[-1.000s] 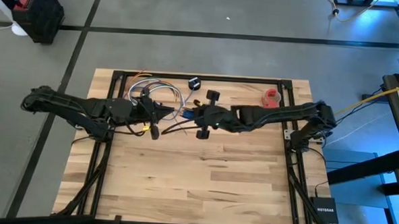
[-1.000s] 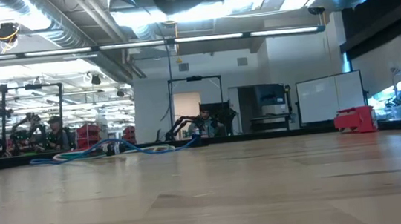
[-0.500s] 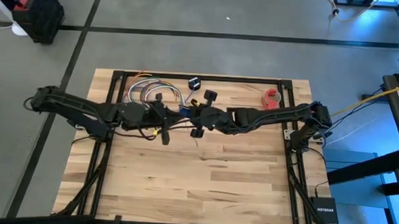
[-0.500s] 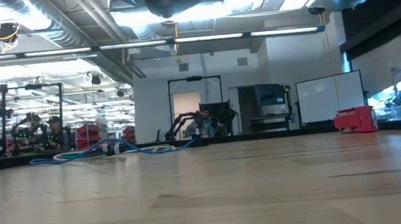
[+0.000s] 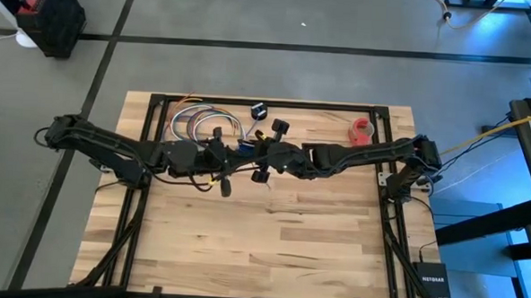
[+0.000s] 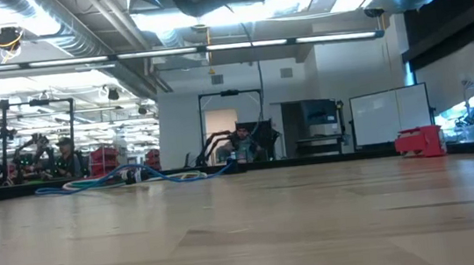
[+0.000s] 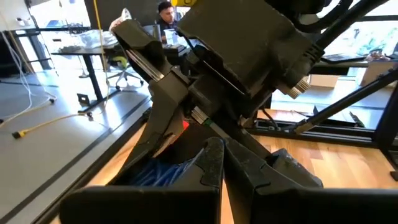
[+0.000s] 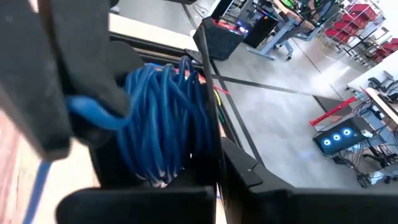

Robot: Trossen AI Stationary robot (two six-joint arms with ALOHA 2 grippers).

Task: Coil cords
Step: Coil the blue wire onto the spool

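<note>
Only one legible marking from my overhead view: "NETGEAR", white letters on small black box (image 5: 433,282) on the right edge of my table (image 5: 333,251) top, near the lower right corner. Nothing else readable.

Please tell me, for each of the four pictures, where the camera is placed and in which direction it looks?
High view: above the table, looking straight down; both arms show, left gripper and right gripper meeting near the middle.
Low view: at table-top height, looking level across into the room; arm parts hang at the top.
Left wrist view: on the left arm, looking past its own shut fingers at the right arm.
Right wrist view: on the right arm, close on a blue cable coil.
Shared: high and low views both show the red object.
</note>
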